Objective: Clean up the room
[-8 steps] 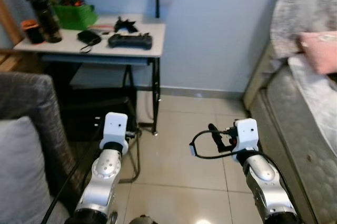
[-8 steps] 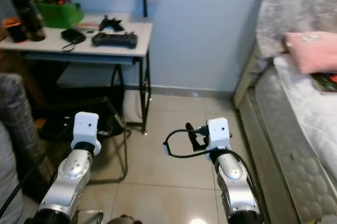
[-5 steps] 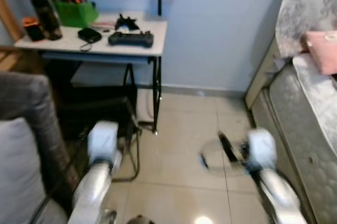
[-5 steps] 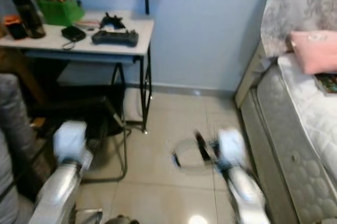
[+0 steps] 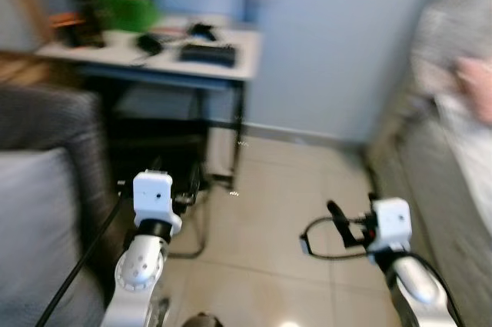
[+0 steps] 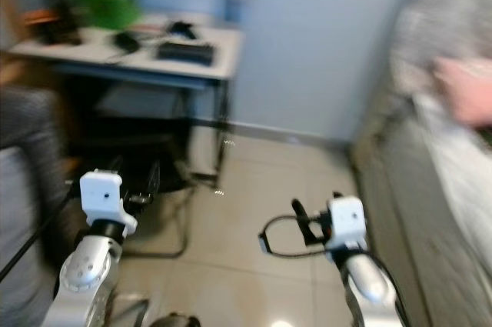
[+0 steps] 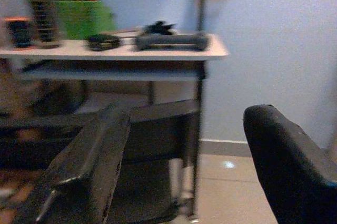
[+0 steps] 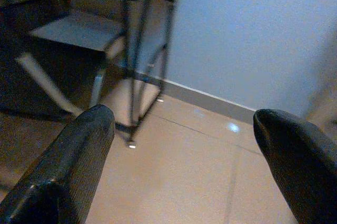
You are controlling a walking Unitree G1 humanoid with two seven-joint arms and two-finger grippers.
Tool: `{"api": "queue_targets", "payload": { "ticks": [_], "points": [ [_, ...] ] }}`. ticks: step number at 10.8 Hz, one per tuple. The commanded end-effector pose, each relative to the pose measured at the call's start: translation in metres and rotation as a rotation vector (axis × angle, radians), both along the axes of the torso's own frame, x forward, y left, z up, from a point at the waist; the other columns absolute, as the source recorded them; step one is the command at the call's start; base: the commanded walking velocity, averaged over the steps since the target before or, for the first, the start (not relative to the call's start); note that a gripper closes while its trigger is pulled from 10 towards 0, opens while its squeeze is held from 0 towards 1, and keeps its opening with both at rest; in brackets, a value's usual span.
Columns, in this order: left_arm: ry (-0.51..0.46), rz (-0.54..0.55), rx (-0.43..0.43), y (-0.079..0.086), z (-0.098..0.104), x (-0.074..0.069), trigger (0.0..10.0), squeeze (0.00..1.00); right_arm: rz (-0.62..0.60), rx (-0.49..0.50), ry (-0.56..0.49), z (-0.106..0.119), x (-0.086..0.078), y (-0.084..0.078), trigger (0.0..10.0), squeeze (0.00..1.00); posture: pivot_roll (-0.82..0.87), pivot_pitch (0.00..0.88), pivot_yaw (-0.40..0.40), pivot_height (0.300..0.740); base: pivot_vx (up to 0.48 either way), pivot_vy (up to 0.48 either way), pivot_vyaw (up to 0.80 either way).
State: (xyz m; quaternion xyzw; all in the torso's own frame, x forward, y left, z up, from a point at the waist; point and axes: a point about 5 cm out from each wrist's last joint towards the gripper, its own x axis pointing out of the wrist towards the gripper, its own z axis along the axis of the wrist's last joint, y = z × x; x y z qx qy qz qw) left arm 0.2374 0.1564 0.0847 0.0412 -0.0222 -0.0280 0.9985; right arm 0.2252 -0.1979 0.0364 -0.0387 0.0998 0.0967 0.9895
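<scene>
I hold both silver arms out low in front of me over the pale tiled floor [image 5: 269, 211], and the head views are blurred. My left end effector [image 7: 184, 171] points toward the white-topped surface with thin black metal legs [image 7: 158, 51] that stands against the light blue wall [image 5: 330, 42]. Its two black fingers [image 7: 89, 166] are spread wide apart with nothing between them. My right end effector [image 8: 184, 171] is aimed at the floor near the foot of the same surface, and its fingers [image 8: 68, 166] are also spread wide and empty.

The clutter sits on the surface: a long black game controller [image 7: 169, 40] near the front edge, a smaller black gadget [image 7: 157, 26] behind it, a flat black pouch [image 7: 102, 41] beside the controller, a green plastic basket holding tools [image 7: 84, 17] at the back, a tall dark bottle [image 7: 42, 10] and a short dark cup with an orange rim [image 7: 18, 30] at the far end. A black folding frame [image 7: 152, 145] stands under the surface.

To my left is a grey fabric sofa [image 5: 46, 150] with a lighter grey cushion [image 5: 38, 250]. To my right lies a bed with a grey mattress [image 5: 453, 181], and a pink pillow [image 6: 465, 100] rests on it.
</scene>
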Motion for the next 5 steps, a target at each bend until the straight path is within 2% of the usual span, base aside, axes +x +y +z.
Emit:
{"api": "queue_targets", "payload": {
  "ticks": [1, 2, 3, 4, 5],
  "points": [
    [0.03, 0.015, 0.018, 0.001, -0.004, 0.001, 10.0, 0.0, 0.014, 0.004, 0.024, -0.004, 0.002, 0.001, 10.0, 0.15, 0.01, 0.0, -0.021, 0.74, 0.0, 0.0, 0.68],
    [0.026, 0.01, -0.007, 0.001, -0.003, 0.001, 10.0, 0.0, 0.027, 0.006, 0.03, -0.006, 0.002, 0.003, 10.0, 0.2, 0.01, 0.0, -0.019, 0.74, 0.0, 0.0, 0.68],
    [0.031, 0.006, -0.011, 0.002, -0.005, 0.002, 10.0, 0.0, 0.024, 0.019, 0.044, -0.01, 0.002, 0.006, 10.0, 0.19, 0.02, 0.0, -0.012, 0.74, 0.0, 0.0, 0.68],
    [0.028, 0.019, 0.03, 0.005, -0.005, 0.003, 10.0, 0.0, 0.027, -0.006, 0.07, -0.015, 0.003, 0.008, 10.0, 0.08, 0.02, 0.0, -0.013, 0.74, 0.0, 0.0, 0.64],
    [0.024, 0.026, 0.037, 0.007, -0.003, 0.006, 10.0, 0.0, 0.034, -0.001, 0.065, -0.014, 0.003, 0.01, 10.0, 0.0, 0.02, 0.0, -0.011, 0.74, 0.0, 0.0, 0.0]
  ]
}}
